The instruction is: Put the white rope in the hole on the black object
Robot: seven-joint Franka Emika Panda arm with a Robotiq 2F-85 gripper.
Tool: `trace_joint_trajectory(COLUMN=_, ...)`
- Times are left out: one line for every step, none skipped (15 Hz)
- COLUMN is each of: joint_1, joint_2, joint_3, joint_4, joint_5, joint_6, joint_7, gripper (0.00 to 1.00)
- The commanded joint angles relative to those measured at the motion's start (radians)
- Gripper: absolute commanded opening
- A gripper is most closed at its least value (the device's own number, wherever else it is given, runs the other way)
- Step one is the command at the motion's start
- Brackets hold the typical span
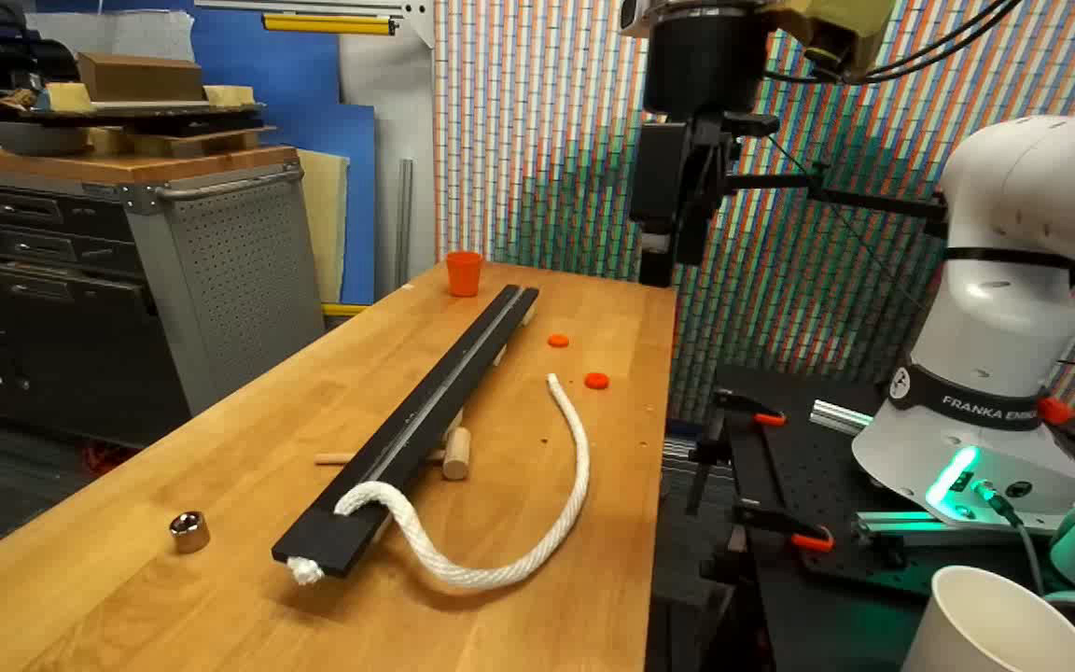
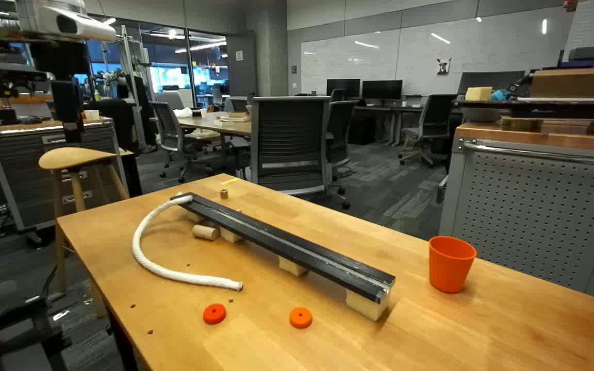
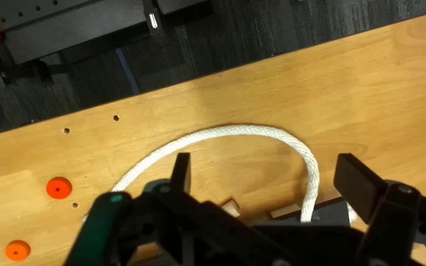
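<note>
The surface [image 2: 457, 335] is wood with visible grain and a satin sheen, and the white rope [image 3: 240, 130] is a textile cord with a matt, ribbed texture. The black bar [image 2: 286, 242] is mostly matt, with a glossier grey channel [image 1: 434, 397] along it; the dowel [image 2: 205, 232] is pale, matt wood, and the hand [image 3: 266, 173] has a matt black finish. The orange cup [image 2: 450, 265] and discs [image 2: 214, 314] look like smooth plastic, the small nut-shaped part [image 1: 188, 532] is glossy, reflective metal, and the cabinet side panel [image 2: 544, 206] is perforated, low-gloss grey metal.
</note>
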Motion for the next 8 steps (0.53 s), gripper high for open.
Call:
trace_joint_trajectory(joint_1=0.01, joint_2=0.001, joint_3=-0.01, joint_4=0.003, joint_5=-0.006, joint_6=0.0, joint_7=0.004, gripper=1.0)
trace_joint_trajectory(joint_1=0.0, joint_2=0.011, joint_3=-0.004, joint_4=0.002, joint_5=-0.018, joint_6=0.007, joint_7=0.021, gripper=1.0)
trace_joint_trajectory(joint_1=-0.006, joint_2=0.02, joint_3=-0.001, joint_4=-0.001, joint_5=-0.026, joint_6=0.013, joint_7=0.027, gripper=1.0)
trace_joint_trajectory(joint_1=-0.014, joint_2=0.029, joint_3=0.004, joint_4=-0.004, joint_5=-0.042, joint_6=0.025, joint_7=0.041, gripper=1.0)
trace_joint_trajectory(joint_1=-0.023, joint_2=0.041, joint_3=0.008, joint_4=-0.007, joint_5=-0.059, joint_6=0.035, joint_7=0.057, gripper=1.0)
trace_joint_trajectory(joint_1=-0.031, joint_2=0.057, joint_3=0.011, joint_4=-0.01, joint_5=-0.08, joint_6=0.048, joint_7=0.073, gripper=1.0)
trace_joint_trajectory(joint_1=-0.039, joint_2=0.073, joint_3=0.014, joint_4=-0.016, joint_5=-0.098, joint_6=0.074, joint_7=0.097, gripper=1.0)
trace_joint_trajectory(joint_1=-0.049, joint_2=0.095, joint_3=0.019, joint_4=-0.024, joint_5=-0.124, joint_6=0.108, joint_7=0.129, gripper=1.0)
